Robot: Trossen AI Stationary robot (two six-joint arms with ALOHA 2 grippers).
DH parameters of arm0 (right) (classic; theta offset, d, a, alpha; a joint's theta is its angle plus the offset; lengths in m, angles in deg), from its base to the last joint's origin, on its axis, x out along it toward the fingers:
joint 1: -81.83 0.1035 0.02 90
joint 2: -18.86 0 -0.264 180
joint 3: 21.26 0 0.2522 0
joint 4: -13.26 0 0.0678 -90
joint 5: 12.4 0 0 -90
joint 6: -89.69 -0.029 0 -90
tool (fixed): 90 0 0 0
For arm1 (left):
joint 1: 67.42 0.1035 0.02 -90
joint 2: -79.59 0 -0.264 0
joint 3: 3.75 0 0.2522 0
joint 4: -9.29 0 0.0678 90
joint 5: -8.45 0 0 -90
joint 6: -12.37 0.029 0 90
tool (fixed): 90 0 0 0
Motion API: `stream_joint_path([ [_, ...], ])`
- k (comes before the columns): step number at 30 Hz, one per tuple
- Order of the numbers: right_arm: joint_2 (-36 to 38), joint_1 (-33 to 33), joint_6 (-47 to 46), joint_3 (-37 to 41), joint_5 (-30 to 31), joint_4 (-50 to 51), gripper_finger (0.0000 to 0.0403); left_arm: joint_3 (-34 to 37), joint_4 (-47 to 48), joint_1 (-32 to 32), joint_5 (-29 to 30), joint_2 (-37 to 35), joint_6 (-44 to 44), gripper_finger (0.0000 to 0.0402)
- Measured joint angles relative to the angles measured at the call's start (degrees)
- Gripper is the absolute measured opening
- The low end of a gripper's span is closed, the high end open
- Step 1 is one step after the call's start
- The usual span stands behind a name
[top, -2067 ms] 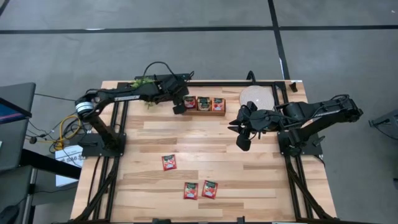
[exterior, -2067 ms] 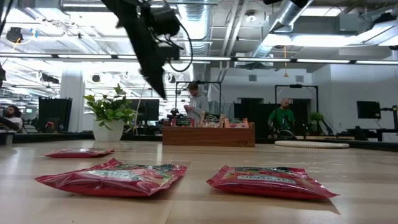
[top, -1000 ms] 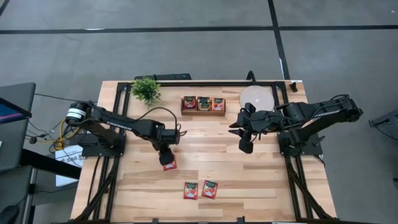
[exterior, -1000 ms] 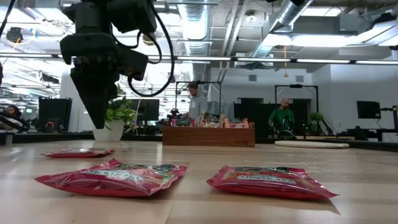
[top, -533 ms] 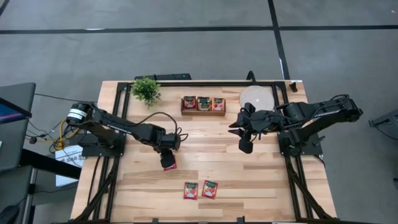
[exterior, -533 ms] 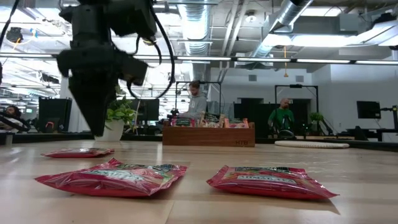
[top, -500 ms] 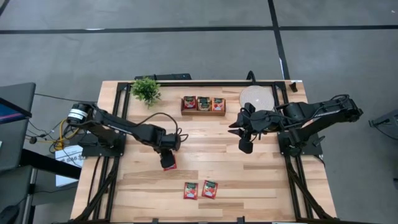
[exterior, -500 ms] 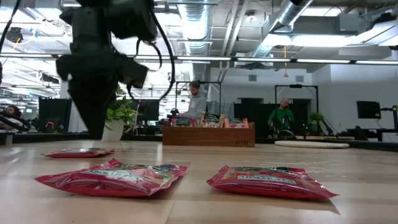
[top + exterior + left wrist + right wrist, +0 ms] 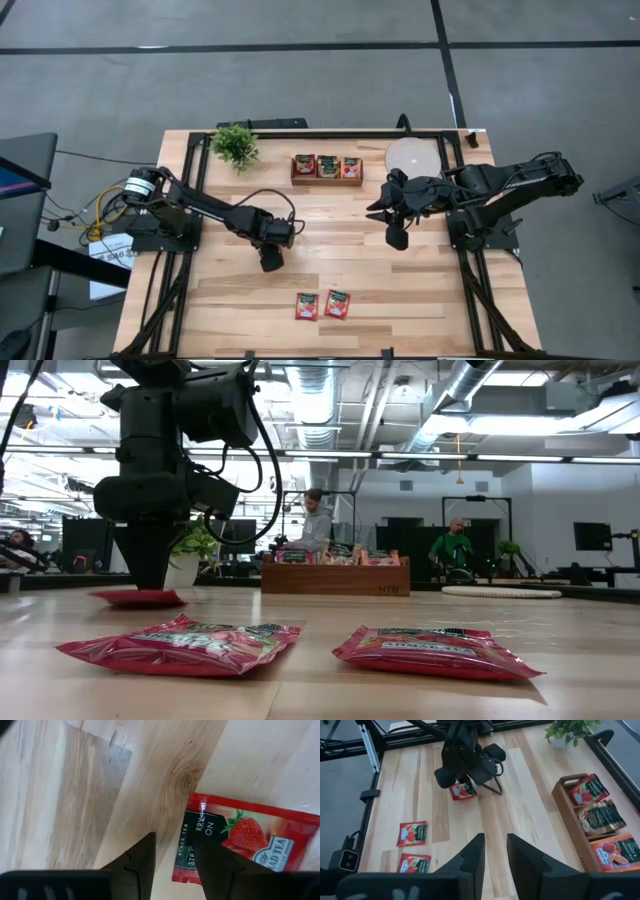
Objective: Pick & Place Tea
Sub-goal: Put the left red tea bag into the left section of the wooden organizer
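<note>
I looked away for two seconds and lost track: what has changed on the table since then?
The left end effector swung from the wooden tray of tea packets down onto the lone red strawberry tea packet, its open fingers straddling the packet's edge, nothing gripped yet. The right end effector, the two front red packets and the potted plant stayed put.

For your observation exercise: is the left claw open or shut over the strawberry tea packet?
Open: the left claw fingers stand apart, straddling an edge of the flat strawberry tea packet.

grey tiled floor (image 9: 300, 90), exposed ceiling ducts (image 9: 460, 385), strip lights, white walls
</note>
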Motion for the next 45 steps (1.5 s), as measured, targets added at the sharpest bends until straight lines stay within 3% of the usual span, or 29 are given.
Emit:
stream_joint_path([
  [7,0.0,0.0,0.0,0.0,0.0,-0.11,0.0075,0.04,-0.04,-0.06,-0.57,0.02,-0.7,0.0109],
  [16,0.0,0.0,0.0,0.0,0.0,-0.11,0.0075,0.07,-0.84,-0.06,-0.94,0.07,-0.2,0.0006],
  [31,0.0,0.0,0.0,0.0,-0.02,-0.11,0.0075,-0.59,-1.84,-0.11,0.16,-0.5,-0.06,0.0],
  [39,-0.02,0.0,0.0,0.0,-0.13,-0.11,0.0075,-4.99,4.74,-0.13,8.29,-2.66,2.34,0.0],
  [45,-0.02,0.0,-0.01,0.0,-0.13,-0.56,0.0075,-12.53,12.07,0.19,22.55,-3.28,11.33,0.0],
])
